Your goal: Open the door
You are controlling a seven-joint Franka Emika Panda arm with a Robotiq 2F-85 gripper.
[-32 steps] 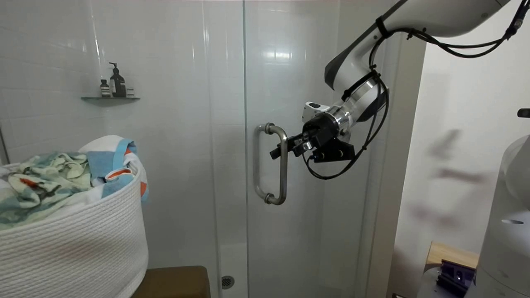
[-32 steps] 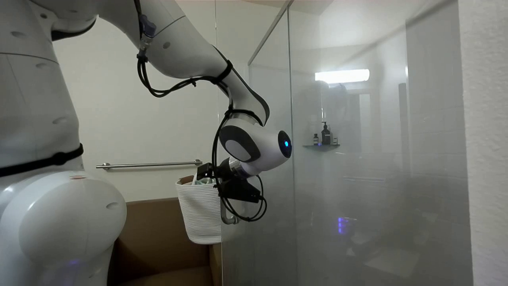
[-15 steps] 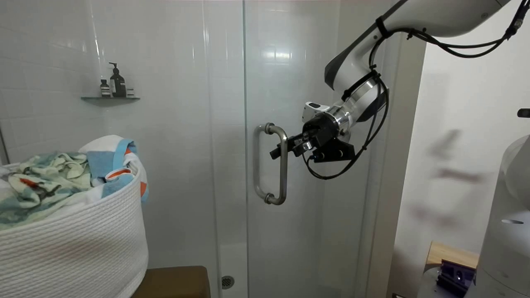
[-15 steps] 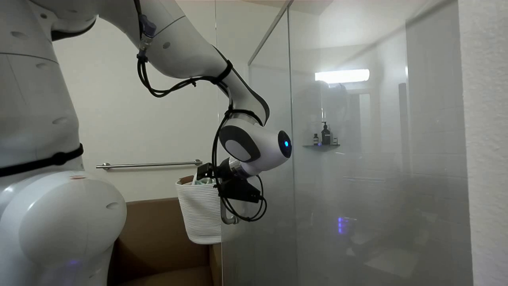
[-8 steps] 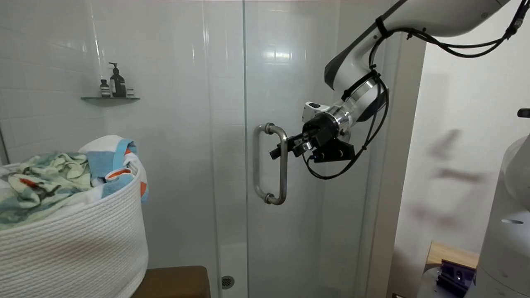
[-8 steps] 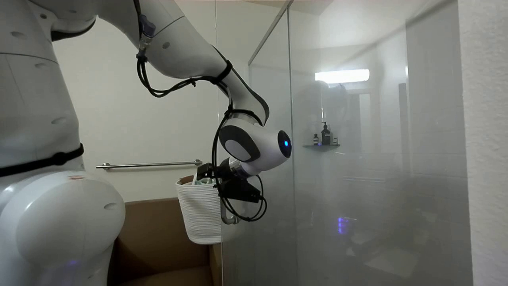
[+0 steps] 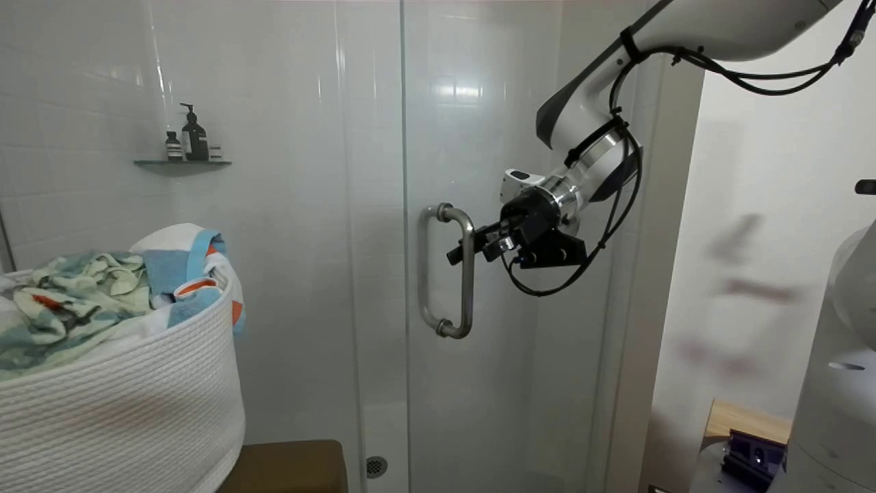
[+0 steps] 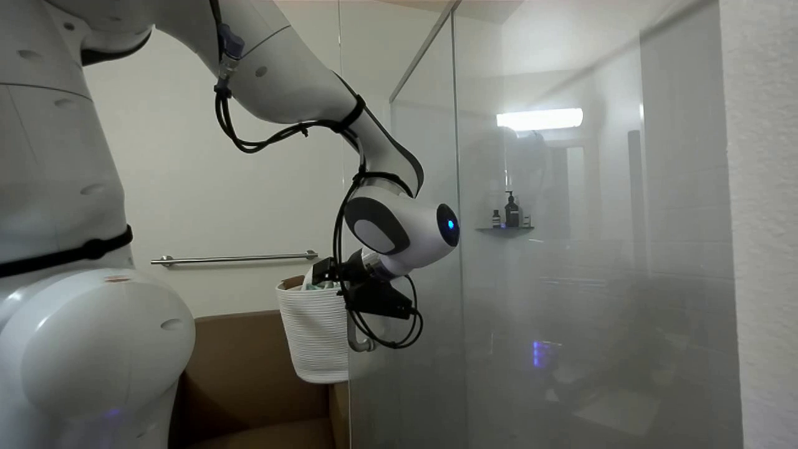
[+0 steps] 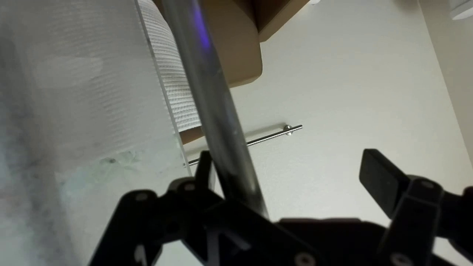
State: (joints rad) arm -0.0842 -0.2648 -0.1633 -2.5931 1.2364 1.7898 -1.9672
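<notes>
Upright, silver-handled clear glass door (image 7: 505, 335)

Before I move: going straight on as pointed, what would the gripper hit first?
Likely the door handle: in the wrist view it runs between the jaws of the open gripper. Depth and contact are unclear.

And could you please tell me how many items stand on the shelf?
3, left to right in both exterior views: small bottle, pump bottle, low container. More may hide behind them.
</notes>
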